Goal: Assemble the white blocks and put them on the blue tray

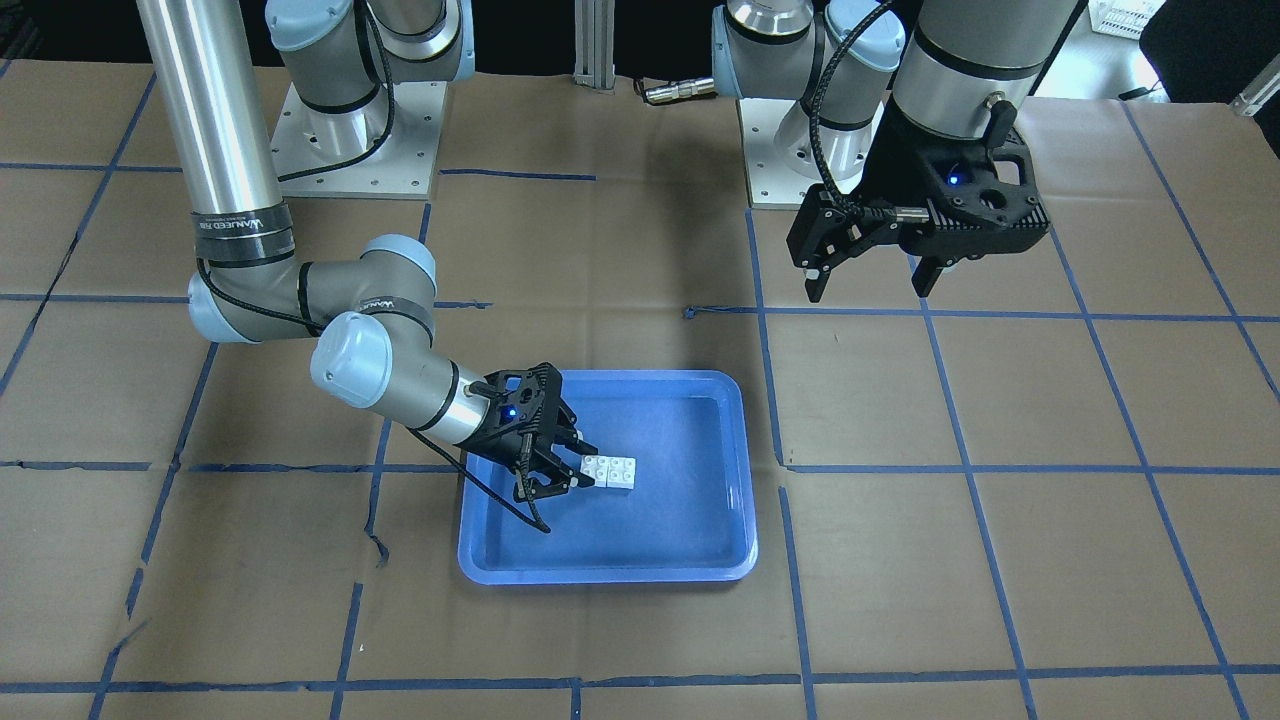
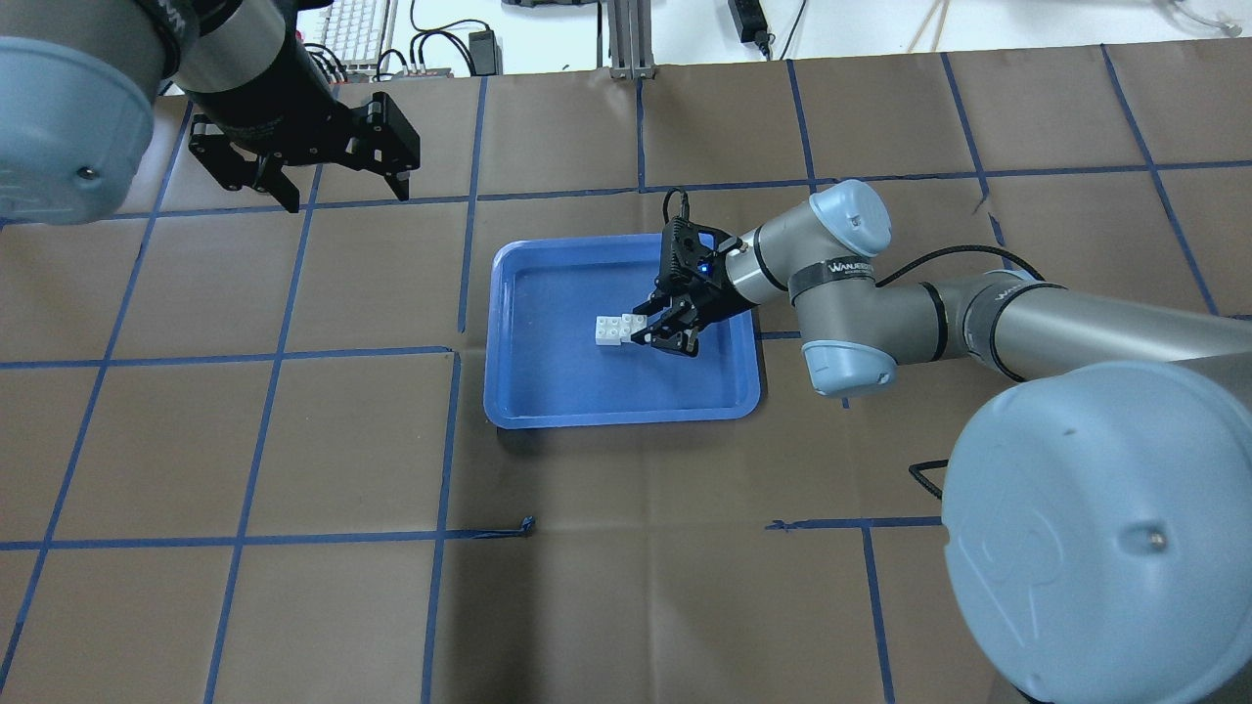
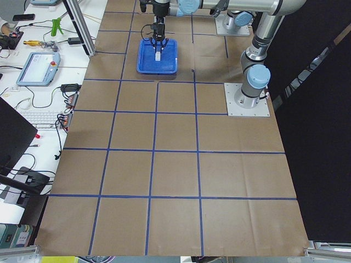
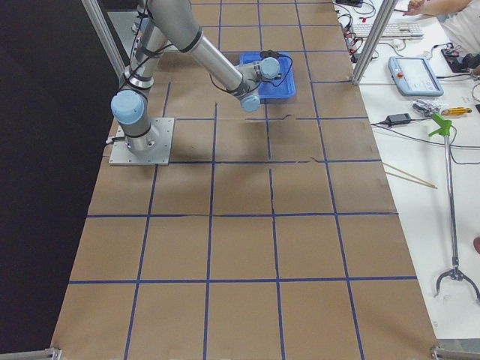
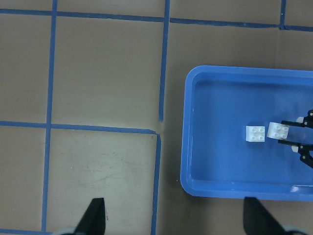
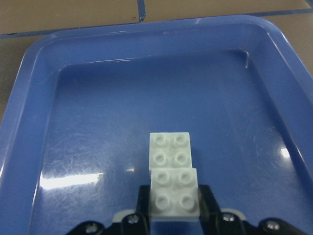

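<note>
Two white blocks are side by side in the blue tray [image 1: 700, 530], one further from my right gripper [image 1: 622, 472] and one at its fingertips [image 1: 598, 465]. My right gripper [image 1: 578, 466] reaches low into the tray and is shut on the nearer block [image 6: 174, 193]. That block is held slightly over the far block [image 6: 169, 149], with a small gap between them, and they are not joined. They also show in the overhead view [image 2: 611, 332], inside the tray [image 2: 548, 401]. My left gripper [image 1: 870, 285] is open and empty, high above the table away from the tray [image 5: 220, 186].
The table is covered in brown paper with a grid of blue tape lines [image 2: 460, 352]. The arm base plates [image 1: 360, 140] stand at the robot's edge. Desks with a keyboard and a tablet [image 3: 38, 68] lie beyond the table's far side.
</note>
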Available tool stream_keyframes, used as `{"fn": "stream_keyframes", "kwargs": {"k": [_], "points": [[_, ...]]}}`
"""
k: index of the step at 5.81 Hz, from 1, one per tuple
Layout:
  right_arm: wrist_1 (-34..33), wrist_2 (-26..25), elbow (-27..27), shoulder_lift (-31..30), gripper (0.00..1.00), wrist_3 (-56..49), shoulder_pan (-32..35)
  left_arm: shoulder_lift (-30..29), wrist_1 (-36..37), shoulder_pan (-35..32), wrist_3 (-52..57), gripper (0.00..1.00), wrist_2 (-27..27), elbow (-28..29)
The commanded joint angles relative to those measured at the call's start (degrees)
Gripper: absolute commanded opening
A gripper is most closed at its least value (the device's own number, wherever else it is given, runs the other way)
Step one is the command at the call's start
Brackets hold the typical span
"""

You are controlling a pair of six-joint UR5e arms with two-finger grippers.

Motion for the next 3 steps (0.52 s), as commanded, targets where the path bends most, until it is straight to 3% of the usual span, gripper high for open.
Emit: {"fn": "stream_keyframes", "kwargs": {"k": [1, 3], "points": [[-0.2, -0.01, 0.0, 0.04, 0.25, -0.09, 0.08, 0.13, 0.06, 0.0, -0.18, 0.99, -0.32, 0.0], [0.24, -0.01, 0.0, 0.21, 0.25, -0.09, 0.08, 0.22, 0.06, 0.0, -0.18, 0.99, -0.5, 0.0]]}}
